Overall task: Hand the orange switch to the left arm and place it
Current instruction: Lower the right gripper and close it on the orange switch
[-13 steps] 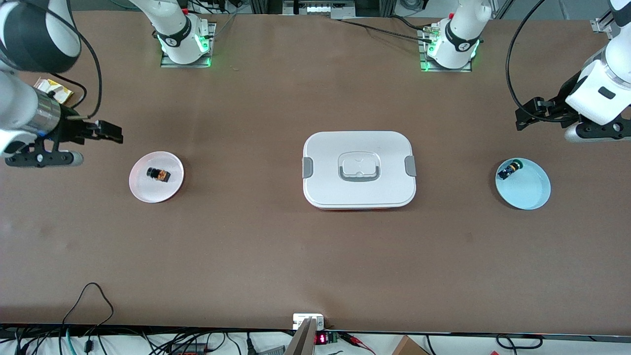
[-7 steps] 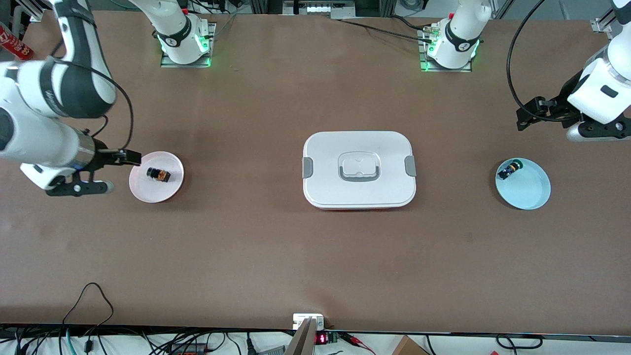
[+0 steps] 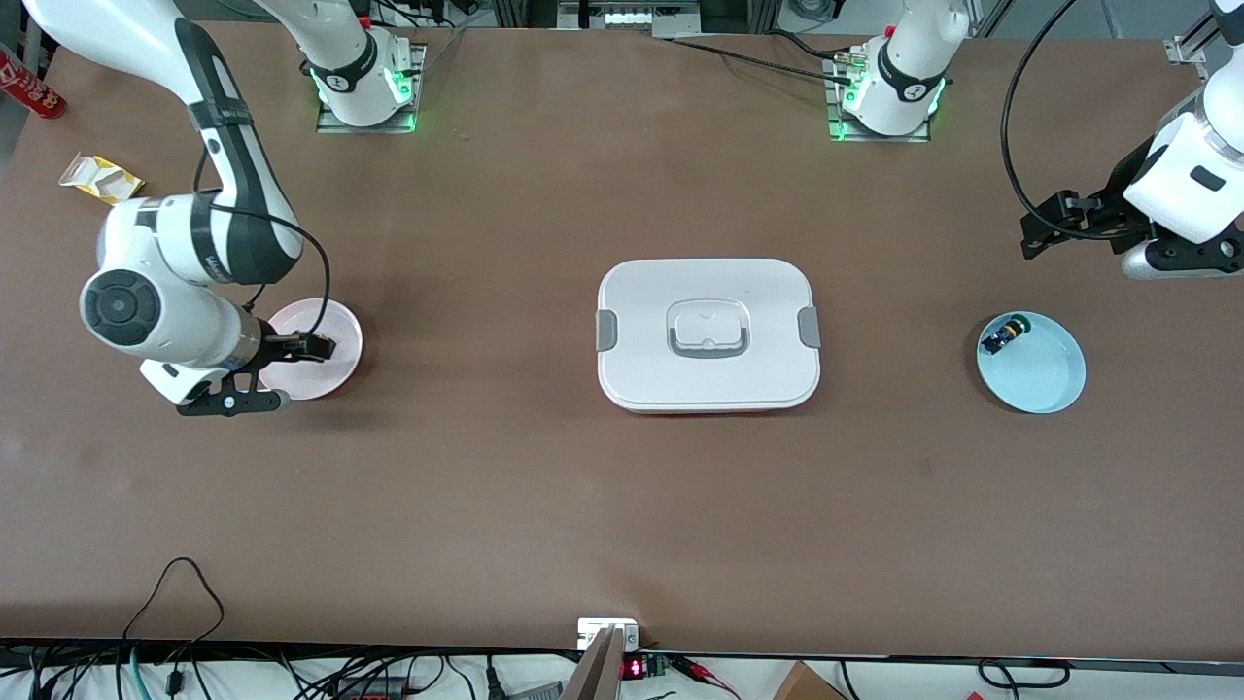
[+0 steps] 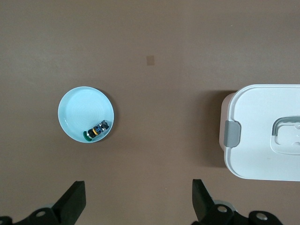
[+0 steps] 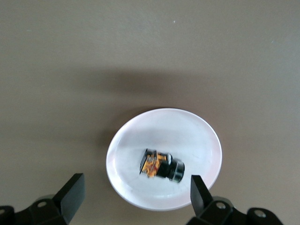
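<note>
No full word or number can be read with certainty. At ten o'clock in the front view, white markings are printed on a red can (image 3: 29, 86) at the table's edge, but they cannot be made out. Pale lettering is carried on a black band of the right arm (image 3: 216, 261) at nine o'clock; its letters are too small to tell. A small round dark emblem is borne on that arm's base collar at eleven o'clock, and on that of the left arm (image 3: 914, 89) at one o'clock. At six o'clock, red digits are lit on a small display (image 3: 633, 669); their value cannot be told.
</note>
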{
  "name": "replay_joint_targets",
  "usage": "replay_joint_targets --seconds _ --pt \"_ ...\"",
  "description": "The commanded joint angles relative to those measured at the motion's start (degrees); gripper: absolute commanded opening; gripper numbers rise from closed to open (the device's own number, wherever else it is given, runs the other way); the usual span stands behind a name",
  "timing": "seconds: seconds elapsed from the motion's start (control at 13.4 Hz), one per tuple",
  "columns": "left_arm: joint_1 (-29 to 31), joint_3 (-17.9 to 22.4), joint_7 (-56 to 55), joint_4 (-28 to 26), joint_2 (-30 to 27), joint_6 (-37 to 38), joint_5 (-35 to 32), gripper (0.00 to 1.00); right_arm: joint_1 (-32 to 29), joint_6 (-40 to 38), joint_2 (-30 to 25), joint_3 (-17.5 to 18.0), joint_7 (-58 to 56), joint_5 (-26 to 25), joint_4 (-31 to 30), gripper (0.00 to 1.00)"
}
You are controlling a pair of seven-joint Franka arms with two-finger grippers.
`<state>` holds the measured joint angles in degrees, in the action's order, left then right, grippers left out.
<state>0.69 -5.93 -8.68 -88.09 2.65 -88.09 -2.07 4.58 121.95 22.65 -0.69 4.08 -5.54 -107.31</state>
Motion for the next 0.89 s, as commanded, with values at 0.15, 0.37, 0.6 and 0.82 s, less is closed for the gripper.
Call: replay_joint_targets --seconds 0.15,0.37,0.6,0.82 --pt "-1.1 0.0 -0.5 2.0 1.2 0.7 -1.0 1.0 -1.2 7.7 -1.2 -0.2 7.1 -0.3 -9.2 1.0" --pt "-1.0 0.1 -0.7 2.0 1.0 1.3 -1.0 1.0 -2.8 15.6 -1.1 -0.4 8.4 -0.3 -15.9 1.0" --pt "-0.4 0.3 -0.4 2.0 1.0 1.3 -1.1 1.0 -3.7 16.3 0.2 -0.5 8.2 -0.3 -17.4 1.0" --pt "-0.6 0.2 -0.4 2.0 1.1 1.3 -1.1 1.0 -3.5 15.9 0.3 -1.4 8.0 -0.4 -17.5 1.0"
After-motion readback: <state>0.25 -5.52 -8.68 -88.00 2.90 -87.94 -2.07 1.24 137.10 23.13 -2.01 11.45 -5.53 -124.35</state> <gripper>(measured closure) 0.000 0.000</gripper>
